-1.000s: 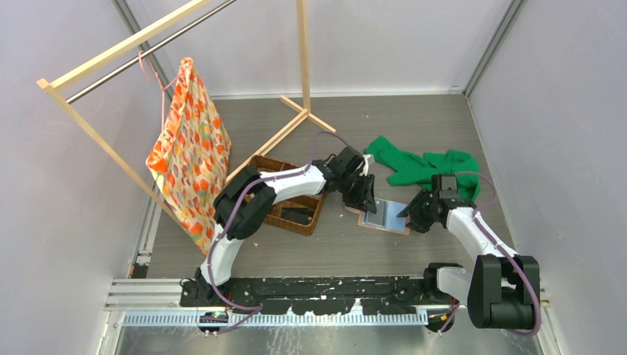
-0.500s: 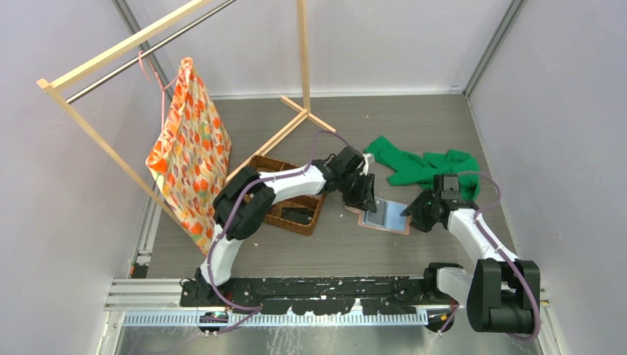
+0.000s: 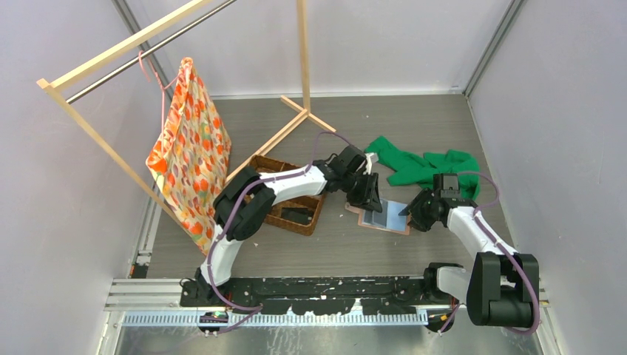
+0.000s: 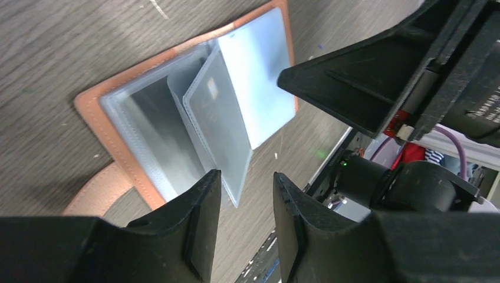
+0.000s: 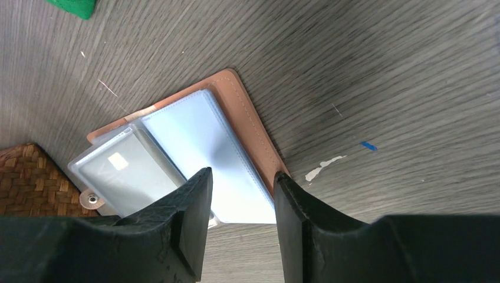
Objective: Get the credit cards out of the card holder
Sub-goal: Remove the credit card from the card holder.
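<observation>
The grey wood-grain table (image 3: pixel 414 126) has a wooden clothes rack (image 3: pixel 302 52) over its far-left part, and an orange patterned bag (image 3: pixel 188 148) hangs off the rack near the left edge. A green cloth (image 3: pixel 421 166) is crumpled toward the right edge, past the middle. A brown woven basket (image 3: pixel 302 228) sits left of centre, partly under the left arm.

The card holder (image 3: pixel 384 216) lies open and flat, a bit right of the middle and closer to the near edge, between the basket and the right arm. It's tan leather outside with clear plastic sleeves inside, and one sleeve is flipped up off the rest. A card (image 5: pixel 130 174) with a small chip shows through a sleeve, and the strap tab (image 5: pixel 91 199) pokes out on the basket side.

The left gripper (image 4: pixel 246 177) hangs just over the holder's left end with its fingers parted by a narrow gap. The raised sleeve's corner lines up with that gap, but I can't tell whether it's touching.

The right gripper (image 5: pixel 242 177) is over the holder's right corner — fingers also only slightly apart, with nothing between them.
</observation>
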Action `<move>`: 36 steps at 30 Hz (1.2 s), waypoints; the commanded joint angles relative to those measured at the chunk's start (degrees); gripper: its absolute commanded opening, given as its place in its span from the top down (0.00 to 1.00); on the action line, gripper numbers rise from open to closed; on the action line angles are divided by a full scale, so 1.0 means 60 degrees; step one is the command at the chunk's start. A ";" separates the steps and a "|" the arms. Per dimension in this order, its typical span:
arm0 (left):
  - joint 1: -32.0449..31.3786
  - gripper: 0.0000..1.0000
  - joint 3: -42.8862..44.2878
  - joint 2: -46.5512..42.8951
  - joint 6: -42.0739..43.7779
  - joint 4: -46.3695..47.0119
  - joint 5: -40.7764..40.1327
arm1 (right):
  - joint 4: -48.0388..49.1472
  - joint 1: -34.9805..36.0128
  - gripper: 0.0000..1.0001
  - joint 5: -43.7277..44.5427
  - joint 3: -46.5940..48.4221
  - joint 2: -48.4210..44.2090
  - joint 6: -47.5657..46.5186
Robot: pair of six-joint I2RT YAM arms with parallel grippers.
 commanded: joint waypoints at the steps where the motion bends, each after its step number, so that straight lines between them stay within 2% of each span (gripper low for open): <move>1: -0.0214 0.61 0.0530 -0.0585 -0.0206 0.0666 0.0548 | 0.0286 -0.0019 0.52 -0.0093 -0.0069 -0.0087 0.0130; 7: -0.0502 0.61 0.0768 -0.0191 -0.1013 0.1564 0.1182 | 0.0017 -0.0033 0.52 -0.0013 -0.0071 -0.0449 0.0213; 18: -0.0608 0.61 0.1380 0.0280 -0.0959 0.1440 0.1304 | -0.0794 -0.0133 0.52 0.0335 0.0044 -0.1483 0.0414; 20: -0.0608 0.61 0.1360 0.0222 -0.0854 0.1302 0.1246 | -0.0889 -0.0136 0.52 0.0366 0.0094 -0.1656 0.0419; 25: -0.0317 0.61 0.0997 -0.0251 -0.0376 0.0006 -0.0008 | -0.1030 -0.0151 0.51 0.0350 0.0238 -0.1694 0.0341; 30: 0.0254 0.58 0.0370 -0.0470 -0.0384 -0.0501 -0.0306 | -0.0722 -0.0151 0.51 0.0173 0.0199 -0.1392 0.0312; 36: 0.0314 0.57 0.0671 -0.0031 0.0061 -0.1272 -0.0347 | -0.0491 -0.0151 0.51 0.0062 0.0180 -0.1139 0.0349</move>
